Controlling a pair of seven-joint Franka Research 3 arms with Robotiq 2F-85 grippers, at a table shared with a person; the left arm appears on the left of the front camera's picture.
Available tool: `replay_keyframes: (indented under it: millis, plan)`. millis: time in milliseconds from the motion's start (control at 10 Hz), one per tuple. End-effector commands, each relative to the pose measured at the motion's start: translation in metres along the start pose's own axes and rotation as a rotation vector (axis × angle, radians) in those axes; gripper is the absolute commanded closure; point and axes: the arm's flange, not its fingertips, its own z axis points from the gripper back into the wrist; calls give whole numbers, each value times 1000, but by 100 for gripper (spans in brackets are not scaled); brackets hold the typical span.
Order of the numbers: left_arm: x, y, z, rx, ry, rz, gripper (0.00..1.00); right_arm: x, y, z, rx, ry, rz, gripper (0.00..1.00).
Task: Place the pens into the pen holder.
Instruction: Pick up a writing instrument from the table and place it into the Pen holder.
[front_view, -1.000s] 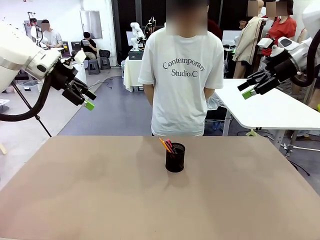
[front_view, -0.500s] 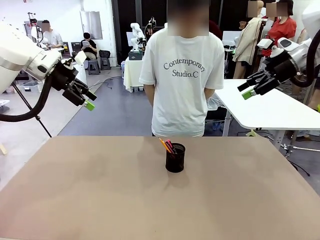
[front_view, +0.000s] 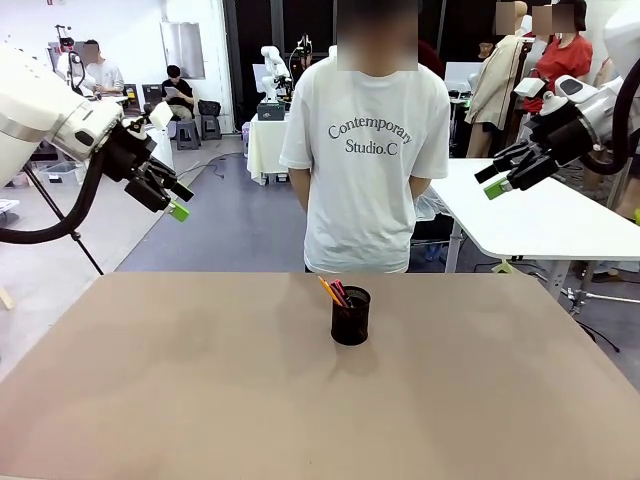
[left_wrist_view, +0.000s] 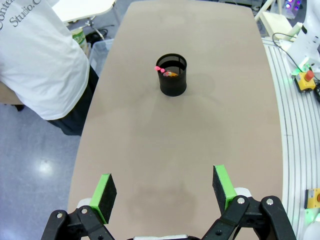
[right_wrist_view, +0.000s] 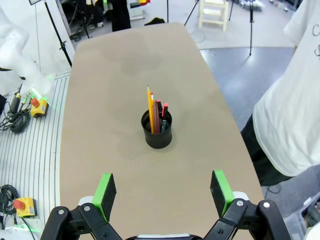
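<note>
We look across a plain brown tabletop (front_view: 200, 380) in a busy open room, where a person in a white printed T-shirt (front_view: 365, 150) stands at the far edge with arms behind the back. Near the middle of the tabletop, toward that far edge, stands the pen holder (front_view: 350, 315), upright, and all the pens (front_view: 333, 291) are inside it, their ends poking above the rim and leaning toward our left; from the right wrist we can pick out the yellow-orange pencil (right_wrist_view: 150, 107) as the tallest. Our left tool (front_view: 172, 199) hangs high off to the left, jaws spread wide and empty. Our right tool (front_view: 493, 180) hangs high off to the right, likewise wide and empty.
</note>
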Motion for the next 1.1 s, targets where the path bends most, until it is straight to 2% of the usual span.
replay_keyframes:
  millis: [0,1000]
  plan:
    - [2,-1,2,-8,9,11,0,1,1,0,0,0,2,0]
    - [2,-1,2,-8,9,11,0,1,1,0,0,0,2,0]
